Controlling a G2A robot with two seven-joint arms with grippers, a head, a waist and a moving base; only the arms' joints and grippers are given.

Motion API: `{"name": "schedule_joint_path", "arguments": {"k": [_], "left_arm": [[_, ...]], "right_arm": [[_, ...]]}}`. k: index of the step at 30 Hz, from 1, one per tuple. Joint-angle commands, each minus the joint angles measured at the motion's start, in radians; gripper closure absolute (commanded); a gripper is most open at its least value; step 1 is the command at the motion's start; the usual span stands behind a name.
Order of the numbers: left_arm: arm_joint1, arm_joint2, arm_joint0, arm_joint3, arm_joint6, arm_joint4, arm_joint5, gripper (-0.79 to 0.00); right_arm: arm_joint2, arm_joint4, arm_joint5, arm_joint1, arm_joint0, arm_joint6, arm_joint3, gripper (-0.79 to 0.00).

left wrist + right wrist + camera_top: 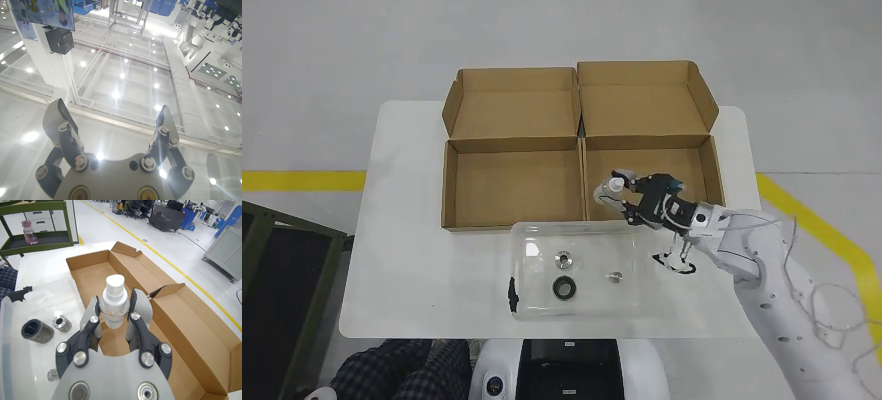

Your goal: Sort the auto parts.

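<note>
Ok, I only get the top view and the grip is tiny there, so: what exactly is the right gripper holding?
Observer: The right gripper is shut on a small clear bottle with a white spray cap, clamped around the clear body just below the cap.
Operator: And the other arm?
Observer: The left gripper aims at the ceiling, fingers apart, nothing between them.
</note>
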Motion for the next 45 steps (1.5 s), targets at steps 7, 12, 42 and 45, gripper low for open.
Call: {"name": "schedule_joint_path", "arguments": {"k": [7,12,42,45], "left_arm": [[0.0,0.0,0.0,0.0,0.0,0.0,0.0,-0.785],[0.0,0.0,0.0,0.0,0.0,0.0,0.0,-0.785],[0.0,0.0,0.0,0.0,0.0,0.0,0.0,-0.785],[0.0,0.0,0.0,0.0,0.0,0.0,0.0,-0.785]], "right_arm": [[-0.041,0.005,0.03,-0.01,0.053,0.029,0.069,0.0],[-0.063,0.016,0.042,-0.017,0.085,0.037,0.122,0.0],[-0.167,0.034,0.064,-0.052,0.204,0.055,0.352,-0.305],[-0.169,0.034,0.063,-0.053,0.206,0.056,0.355,-0.308]]}}
